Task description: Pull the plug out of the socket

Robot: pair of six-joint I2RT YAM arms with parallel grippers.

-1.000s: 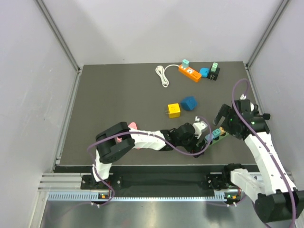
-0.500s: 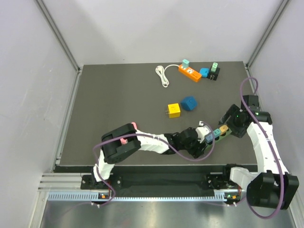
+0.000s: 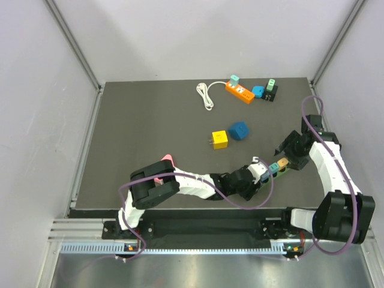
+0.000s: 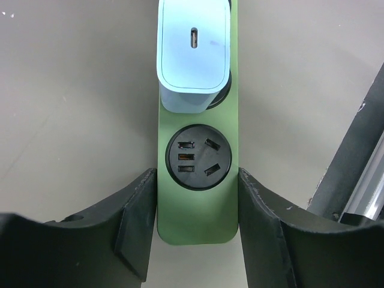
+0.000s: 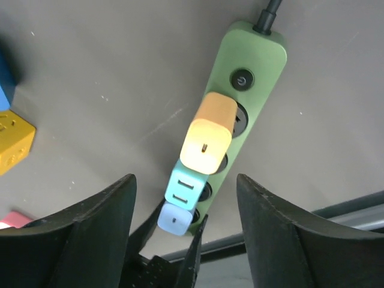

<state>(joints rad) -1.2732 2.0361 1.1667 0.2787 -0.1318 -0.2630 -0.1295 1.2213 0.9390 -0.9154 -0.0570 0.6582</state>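
The left wrist view alone shows the left gripper (image 4: 197, 180) clamped on the near end of the long green plastic power strip (image 4: 198, 225), one black finger against each side. An empty round black socket (image 4: 198, 157) sits just beyond, then a pale blue square plug (image 4: 193, 57) with a slim oval port, cut off at the top. The right wrist view adds a teal plug (image 5: 185, 191), an orange plug (image 5: 209, 133) and a round black button (image 5: 242, 78) with a power symbol, the only legible mark. The right gripper (image 5: 185, 180) hangs over these plugs, fingers spread wide, touching nothing. From above, the strip lies near the right front of the dark table mat (image 3: 150, 132), its plugs tiny. Its cable leaves the frame, and marks on the yellow cube adapter (image 5: 12, 141) are unreadable
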